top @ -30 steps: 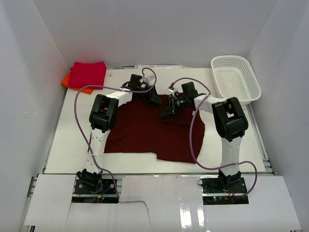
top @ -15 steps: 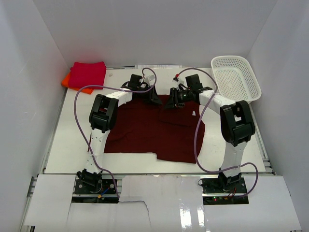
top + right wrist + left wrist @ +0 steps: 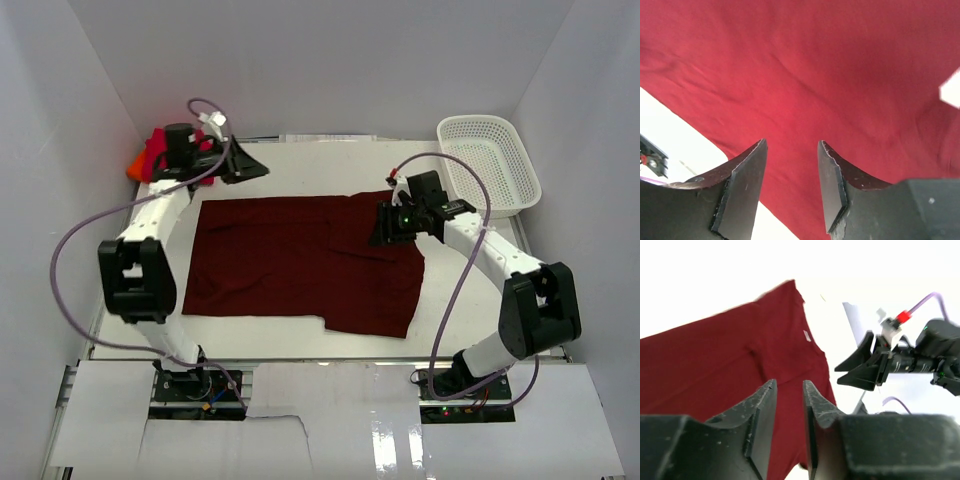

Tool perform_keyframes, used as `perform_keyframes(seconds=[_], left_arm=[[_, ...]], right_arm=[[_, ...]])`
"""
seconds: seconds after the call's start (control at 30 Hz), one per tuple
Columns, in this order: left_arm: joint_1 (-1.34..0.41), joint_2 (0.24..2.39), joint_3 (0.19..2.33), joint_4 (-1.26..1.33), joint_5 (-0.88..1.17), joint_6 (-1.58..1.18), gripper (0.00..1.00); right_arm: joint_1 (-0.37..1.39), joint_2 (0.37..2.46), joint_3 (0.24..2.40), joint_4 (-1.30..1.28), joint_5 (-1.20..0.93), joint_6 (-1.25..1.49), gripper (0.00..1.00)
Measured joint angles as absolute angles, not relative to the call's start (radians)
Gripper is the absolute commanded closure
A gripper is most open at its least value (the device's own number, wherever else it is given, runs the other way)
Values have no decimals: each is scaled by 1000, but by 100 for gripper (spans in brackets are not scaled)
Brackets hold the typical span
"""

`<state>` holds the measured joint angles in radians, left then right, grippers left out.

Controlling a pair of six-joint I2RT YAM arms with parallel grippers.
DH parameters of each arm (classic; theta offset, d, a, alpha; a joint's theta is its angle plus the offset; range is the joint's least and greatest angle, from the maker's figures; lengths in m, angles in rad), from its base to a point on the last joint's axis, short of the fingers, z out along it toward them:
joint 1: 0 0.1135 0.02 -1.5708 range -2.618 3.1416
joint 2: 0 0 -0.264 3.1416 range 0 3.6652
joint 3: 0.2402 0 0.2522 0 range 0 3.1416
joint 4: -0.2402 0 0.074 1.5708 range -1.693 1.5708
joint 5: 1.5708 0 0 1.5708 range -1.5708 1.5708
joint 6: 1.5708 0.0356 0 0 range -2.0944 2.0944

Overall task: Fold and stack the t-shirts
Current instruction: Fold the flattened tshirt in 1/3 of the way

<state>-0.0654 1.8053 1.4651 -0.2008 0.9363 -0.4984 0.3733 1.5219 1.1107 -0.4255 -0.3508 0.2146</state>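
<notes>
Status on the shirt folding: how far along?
Done: red shirt and orange shirt are piled at the far-left corner, partly hidden by the left arm. In hand: nothing. The maroon shirt lies spread flat, unfolded. Both grippers are open, right gripper over its far-right part, left gripper near the pile. Left: fold the maroon shirt and stack it.

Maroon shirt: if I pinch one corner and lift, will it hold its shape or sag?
Likely floppy: the maroon shirt lies flat with soft creases, so a lifted corner would probably drape and drag the rest. Probably light, since it looks like thin cloth. Pushed, it would likely bunch rather than slide whole across the table.
</notes>
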Motion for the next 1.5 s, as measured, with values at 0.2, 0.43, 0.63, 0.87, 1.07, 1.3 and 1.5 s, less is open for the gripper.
perform_keyframes(seconds=[0.2,0.43,0.63,0.87,1.07,1.3,1.5], left_arm=[[67,1533,1176,-251,923,-411,66],[72,1506,886,-294,908,-376,73],[75,1509,826,-277,855,-357,73],[70,1518,824,-276,686,-299,78],[70,1638,872,-294,607,-272,82],[67,1694,888,-312,557,-253,82],[60,1750,920,-317,555,-249,82]], right_arm=[[373,1439,947,-501,-272,261,49],[371,1438,896,-522,-228,281,50],[368,1576,1011,-511,-181,281,50],[376,1709,1102,-508,-79,281,51],[377,1783,1177,-522,-9,279,51],[380,1839,1211,-527,40,278,51],[382,1868,1238,-541,62,277,50]])
